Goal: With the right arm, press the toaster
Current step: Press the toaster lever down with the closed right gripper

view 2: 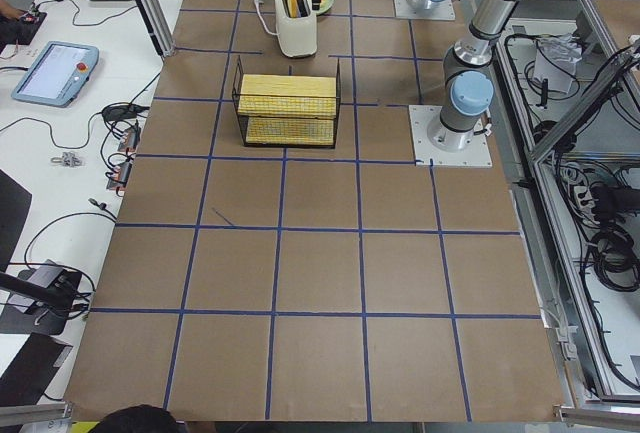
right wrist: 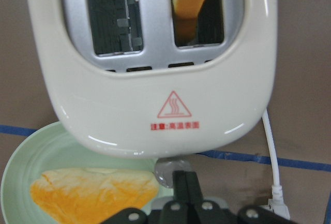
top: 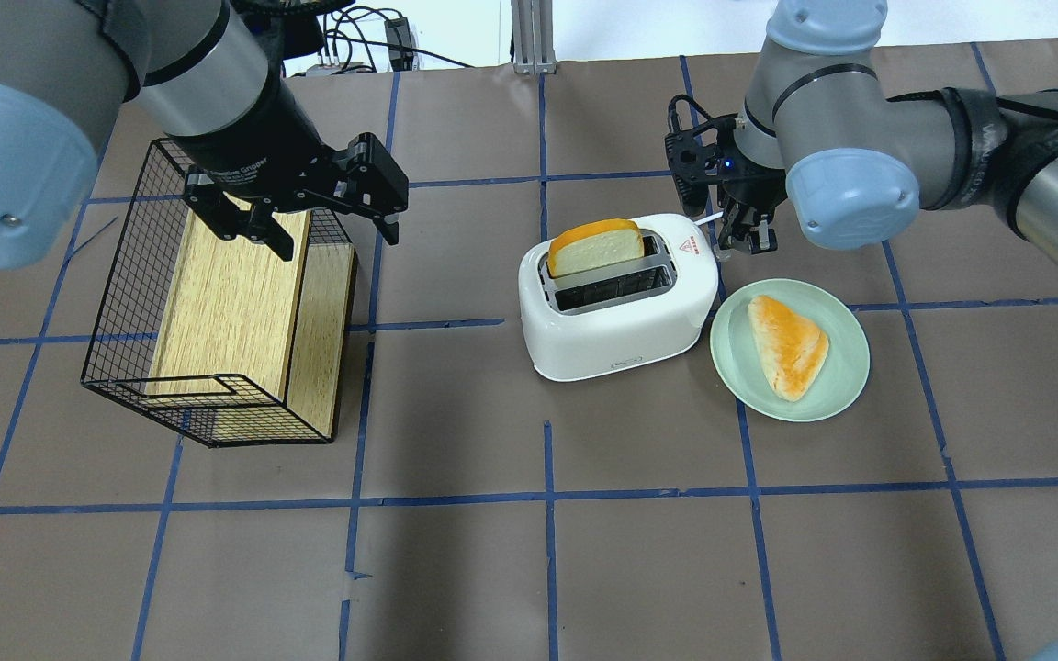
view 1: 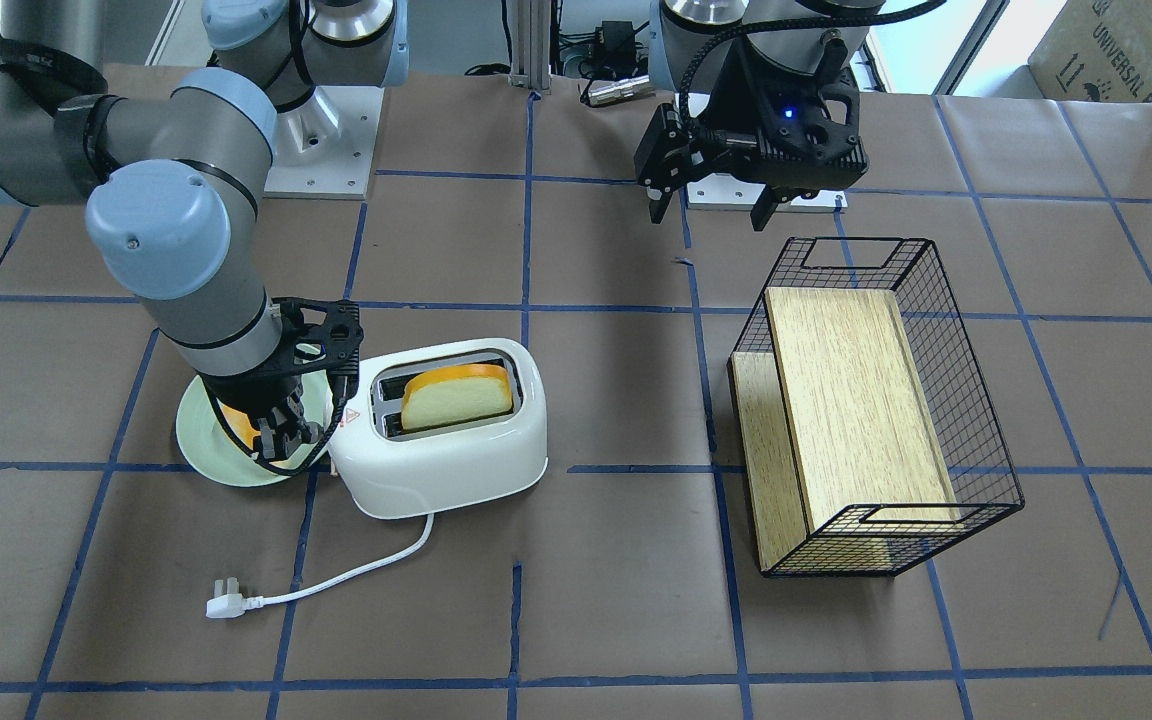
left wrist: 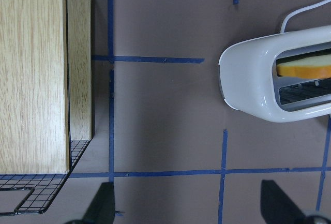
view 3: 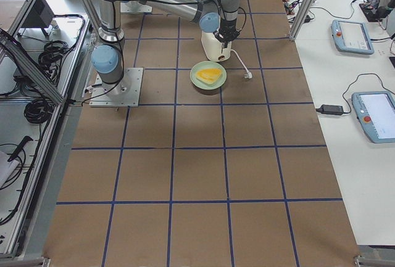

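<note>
The white toaster (top: 621, 317) stands mid-table, and a yellow-crusted bread slice (top: 595, 248) sticks up out of its far slot. It also shows in the front view (view 1: 446, 450) and fills the right wrist view (right wrist: 150, 105), red triangle label toward the camera. My right gripper (top: 745, 234) is shut and empty at the toaster's label end. In the right wrist view its closed tips (right wrist: 183, 177) sit just over the silver knob (right wrist: 166, 171); I cannot tell if they touch. My left gripper (top: 336, 229) is open, hovering beside the wire basket (top: 125, 303).
A pale green plate (top: 837, 386) with a bread slice (top: 788, 344) lies right of the toaster, under the right arm. The white cord and plug (view 1: 226, 605) trail across the table. The black wire basket stands upright with a wooden board (view 1: 856, 400) in it.
</note>
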Controlling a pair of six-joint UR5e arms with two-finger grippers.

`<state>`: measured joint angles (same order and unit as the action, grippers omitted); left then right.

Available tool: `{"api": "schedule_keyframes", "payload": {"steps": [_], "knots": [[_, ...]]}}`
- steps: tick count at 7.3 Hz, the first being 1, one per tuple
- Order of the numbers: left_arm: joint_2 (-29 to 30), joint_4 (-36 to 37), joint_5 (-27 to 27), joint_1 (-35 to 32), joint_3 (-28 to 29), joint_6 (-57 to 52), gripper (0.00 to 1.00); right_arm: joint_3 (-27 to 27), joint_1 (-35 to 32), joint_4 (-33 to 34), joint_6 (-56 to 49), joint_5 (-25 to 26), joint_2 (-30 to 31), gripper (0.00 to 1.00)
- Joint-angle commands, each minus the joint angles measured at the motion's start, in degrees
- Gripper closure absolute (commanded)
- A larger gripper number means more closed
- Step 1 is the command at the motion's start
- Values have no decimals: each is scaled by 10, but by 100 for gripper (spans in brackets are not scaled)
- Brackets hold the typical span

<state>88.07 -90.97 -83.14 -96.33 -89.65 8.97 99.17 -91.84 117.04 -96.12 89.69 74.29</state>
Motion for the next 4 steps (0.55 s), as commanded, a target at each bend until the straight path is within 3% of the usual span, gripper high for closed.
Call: {"api": "schedule_keyframes", "payload": {"steps": [1,4], "knots": [[0,0,0,0,1,0,0,19,0,33,0,0,-12,96],[0,0,0,0,0,0,0,44,0,62,-5,1,-13,96]]}}
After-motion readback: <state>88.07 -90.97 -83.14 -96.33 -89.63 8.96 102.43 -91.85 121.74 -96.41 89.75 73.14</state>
